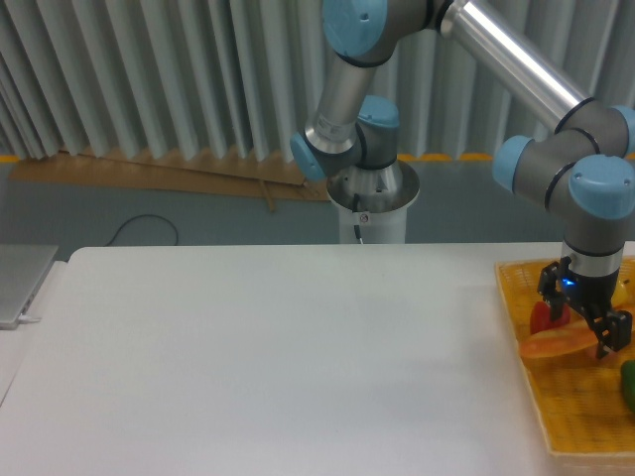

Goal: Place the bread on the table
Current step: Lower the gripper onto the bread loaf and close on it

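The bread (552, 345), an orange-tan baguette-shaped loaf, lies in the yellow woven basket (580, 421) at the right edge of the white table (288, 357). My gripper (582, 325) points down over the loaf's right part, open. Part of the bread is hidden behind the gripper. No grip on the loaf shows.
A red pepper (540, 316) lies in the basket just behind the bread's left end, close to my left finger. A green vegetable (628, 383) sits at the basket's right edge. A grey device (20, 283) lies at the table's far left.
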Robot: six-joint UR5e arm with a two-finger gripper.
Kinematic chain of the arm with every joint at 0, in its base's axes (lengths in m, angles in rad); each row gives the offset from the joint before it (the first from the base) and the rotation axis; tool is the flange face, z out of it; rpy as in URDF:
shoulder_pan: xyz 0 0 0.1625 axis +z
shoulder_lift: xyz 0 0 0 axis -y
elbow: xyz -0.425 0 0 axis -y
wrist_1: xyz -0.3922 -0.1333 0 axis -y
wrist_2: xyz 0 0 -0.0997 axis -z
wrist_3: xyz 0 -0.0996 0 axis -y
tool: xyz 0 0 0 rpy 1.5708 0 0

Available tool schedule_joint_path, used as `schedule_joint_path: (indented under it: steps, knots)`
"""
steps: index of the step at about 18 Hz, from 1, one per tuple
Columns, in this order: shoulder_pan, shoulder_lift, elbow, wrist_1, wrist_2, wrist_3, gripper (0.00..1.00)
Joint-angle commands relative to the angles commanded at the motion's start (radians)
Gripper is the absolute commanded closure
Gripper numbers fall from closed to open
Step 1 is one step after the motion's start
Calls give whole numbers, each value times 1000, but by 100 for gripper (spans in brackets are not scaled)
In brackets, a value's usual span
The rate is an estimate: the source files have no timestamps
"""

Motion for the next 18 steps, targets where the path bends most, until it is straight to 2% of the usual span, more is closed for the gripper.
schedule_joint_path:
  steps: [11, 12, 13, 18]
  knots:
    - [-8, -9, -26, 24, 0, -15, 0]
    - [-8, -8, -35, 34, 2, -15, 4]
    - [-8, -8, -38, 34, 2, -18, 16]
    - [-8, -6, -44, 35, 0, -5, 18]
